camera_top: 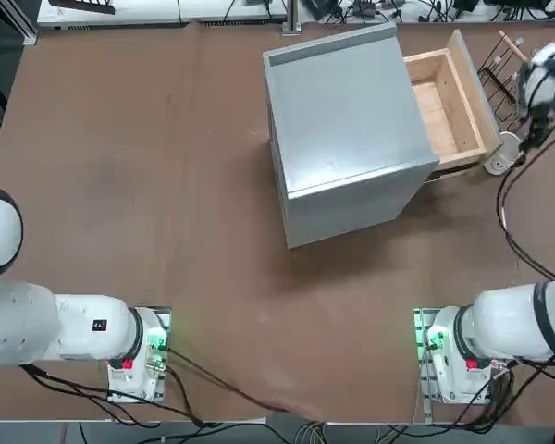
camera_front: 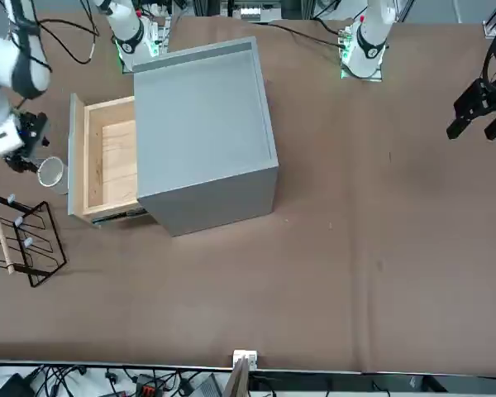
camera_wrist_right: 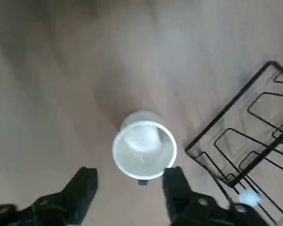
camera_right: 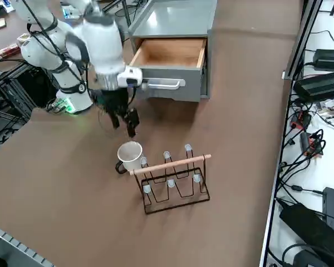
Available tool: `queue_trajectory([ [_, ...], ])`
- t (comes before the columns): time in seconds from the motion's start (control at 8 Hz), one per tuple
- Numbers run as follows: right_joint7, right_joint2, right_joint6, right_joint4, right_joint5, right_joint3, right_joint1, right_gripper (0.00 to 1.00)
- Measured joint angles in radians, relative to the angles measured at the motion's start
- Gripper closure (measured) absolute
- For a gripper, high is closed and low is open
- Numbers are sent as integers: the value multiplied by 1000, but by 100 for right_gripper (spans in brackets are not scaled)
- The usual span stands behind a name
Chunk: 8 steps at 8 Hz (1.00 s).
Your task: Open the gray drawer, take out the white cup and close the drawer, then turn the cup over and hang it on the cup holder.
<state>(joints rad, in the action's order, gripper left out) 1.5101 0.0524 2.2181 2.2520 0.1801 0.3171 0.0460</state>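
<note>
- My right gripper (camera_right: 122, 123) hangs above the table at the left-centre of the side view. My jaws stand apart with nothing between them, and the white cup (camera_right: 129, 154) sits just below them, untouched.
- In the wrist view the white cup (camera_wrist_right: 144, 149) shows its round mouth to me, so it stands upright on its base, long axis vertical, rim up. Its handle is a dark nub at the side nearest my fingers (camera_wrist_right: 177, 186).
- The cup stands on the brown table just beside the cup holder (camera_right: 175, 181), low in the side view. I judge it was set there so I can take it again in a way that lets me turn it over.
- The gray drawer (camera_top: 449, 102) is pulled out at the upper right of the top view, wooden inside bare. It is not yet closed.
- The holder's pegs point upward, so the cup must go mouth-down or by its handle onto one.
</note>
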Motion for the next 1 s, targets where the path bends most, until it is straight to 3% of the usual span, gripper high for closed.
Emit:
queue_trajectory([
  [0.12,-23,12,-137,-89,-78,-2,-8,34],
  [0.25,-53,9,-229,-161,-174,-2,-9,39],
  [0.38,-107,4,-266,-192,-249,-3,-19,58],
  [0.5,-197,-7,-271,-198,-285,-4,-59,60],
  [0.75,-383,-43,-260,-199,-288,-10,-171,73],
  [1.0,-457,-67,-257,-202,-303,-11,-216,83],
])
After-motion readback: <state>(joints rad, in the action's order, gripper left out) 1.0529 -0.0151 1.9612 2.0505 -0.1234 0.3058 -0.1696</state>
